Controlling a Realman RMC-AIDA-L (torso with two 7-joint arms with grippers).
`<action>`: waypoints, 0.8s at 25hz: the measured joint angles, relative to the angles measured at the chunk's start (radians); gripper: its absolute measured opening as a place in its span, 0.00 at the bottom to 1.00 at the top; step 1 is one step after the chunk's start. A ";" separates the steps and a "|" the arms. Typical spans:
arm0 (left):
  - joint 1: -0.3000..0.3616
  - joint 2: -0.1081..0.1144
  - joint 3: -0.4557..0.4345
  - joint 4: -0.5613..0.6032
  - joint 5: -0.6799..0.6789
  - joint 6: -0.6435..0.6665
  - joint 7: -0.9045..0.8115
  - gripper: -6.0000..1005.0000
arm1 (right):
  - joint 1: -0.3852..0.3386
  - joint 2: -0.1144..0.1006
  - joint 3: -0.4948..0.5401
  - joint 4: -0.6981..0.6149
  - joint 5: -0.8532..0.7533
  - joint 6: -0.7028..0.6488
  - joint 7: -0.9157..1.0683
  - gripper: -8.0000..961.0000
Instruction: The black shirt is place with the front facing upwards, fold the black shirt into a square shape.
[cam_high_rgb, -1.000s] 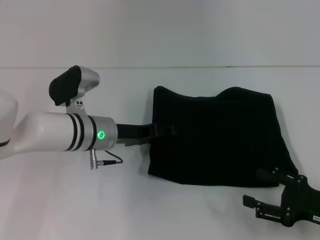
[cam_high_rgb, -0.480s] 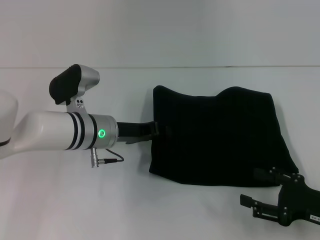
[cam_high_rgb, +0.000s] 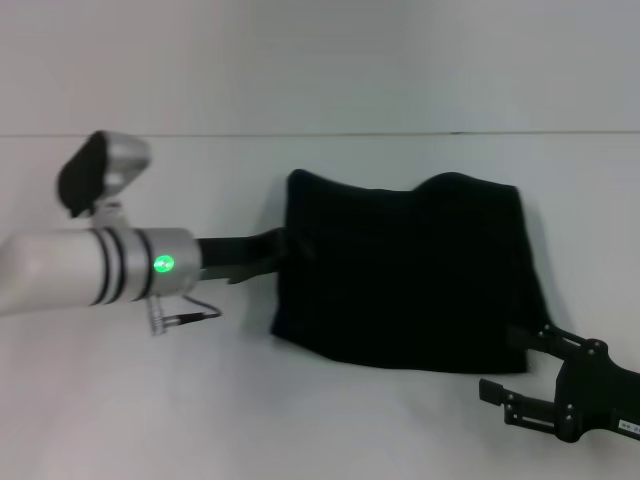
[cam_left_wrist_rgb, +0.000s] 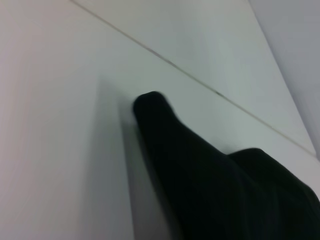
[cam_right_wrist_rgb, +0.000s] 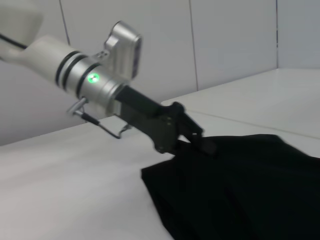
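Observation:
The black shirt (cam_high_rgb: 400, 270) lies on the white table as a folded, roughly rectangular bundle, with no lettering or label showing. It also shows in the left wrist view (cam_left_wrist_rgb: 225, 190) and the right wrist view (cam_right_wrist_rgb: 240, 190). My left gripper (cam_high_rgb: 290, 250) reaches in from the left and is shut on the shirt's left edge. The right wrist view shows the left gripper (cam_right_wrist_rgb: 200, 142) pinching that edge. My right gripper (cam_high_rgb: 500, 362) is open and empty at the shirt's near right corner, one finger beside the hem.
The white table (cam_high_rgb: 320, 420) spreads all around the shirt. A pale wall (cam_high_rgb: 320, 60) rises behind the table's far edge. My left arm's white forearm (cam_high_rgb: 90, 270), with a green light, lies across the left side.
My left arm has pulled back to the left, and the shirt has slid left with it. The right gripper has hardly moved.

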 joint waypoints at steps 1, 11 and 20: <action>0.022 0.009 -0.001 0.002 -0.020 0.005 0.003 0.19 | 0.001 0.000 0.001 -0.003 0.001 0.001 0.001 0.89; 0.164 0.032 -0.142 -0.003 -0.134 0.069 0.115 0.18 | 0.018 0.001 0.008 -0.009 0.004 0.011 0.003 0.89; 0.135 0.030 -0.114 -0.018 -0.123 0.072 0.136 0.20 | 0.025 0.002 0.015 -0.009 0.004 0.014 0.003 0.89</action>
